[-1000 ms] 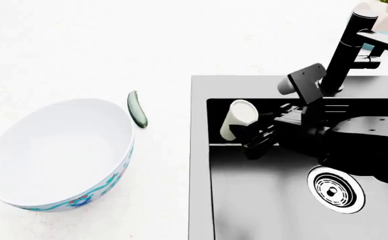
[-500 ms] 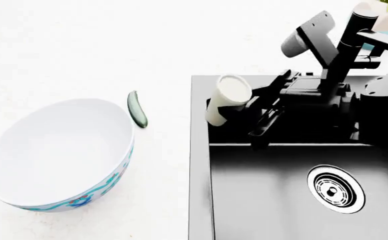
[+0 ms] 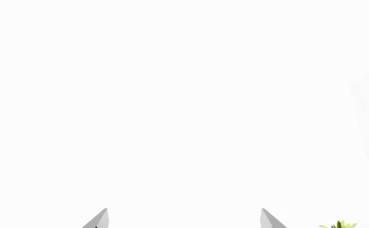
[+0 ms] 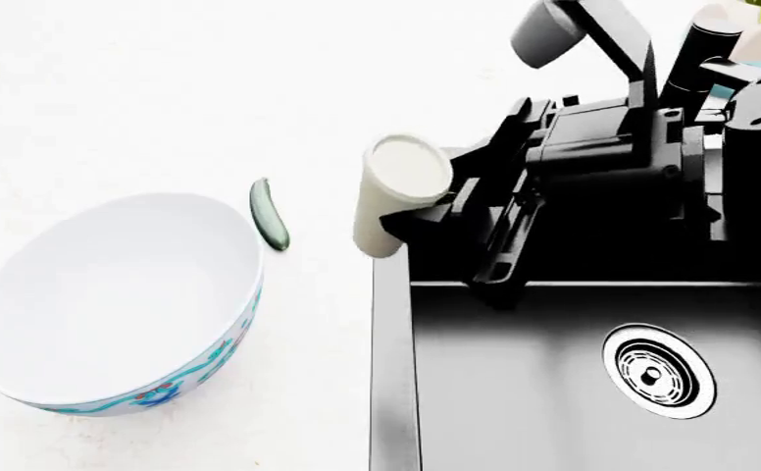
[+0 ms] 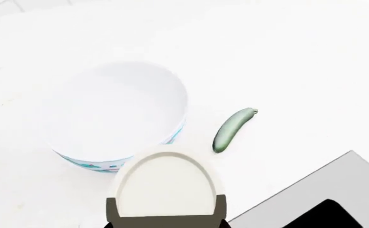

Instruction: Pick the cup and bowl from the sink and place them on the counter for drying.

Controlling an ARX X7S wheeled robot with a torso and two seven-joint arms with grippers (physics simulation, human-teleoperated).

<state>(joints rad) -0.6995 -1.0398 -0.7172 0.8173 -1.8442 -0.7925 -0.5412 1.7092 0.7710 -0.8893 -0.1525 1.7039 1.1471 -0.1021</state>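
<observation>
While the right gripper holds the cup clamped between its black fingers, the cup hangs tilted over the sink's left rim, its open mouth turned up toward the head camera and its base dipping toward the white desk. In the right wrist view the cup fills the lower middle, mouth toward the lens, with dark finger pads hugging both sides of it.

On the desk, at about 9 o'clock from the sink, sits the bowl, upright, white inside, with a teal floral band showing along its outer wall. From the right wrist camera the bowl lies just beyond the cup. A small green cucumber lies flat on the desk at roughly 1 o'clock of the bowl, just beside its rim, between the bowl and the sink; the cucumber is clear of the bowl's wall in the wrist view.

Inside the black basin the round steel drain lies at 5 o'clock of the held cup. The black faucet rises at the sink's far edge, partly hidden by the arm.

Of the left gripper only two pale fingertips show, set wide apart with nothing between them, against a blank white background; a bit of green plant shows at the frame's edge.
</observation>
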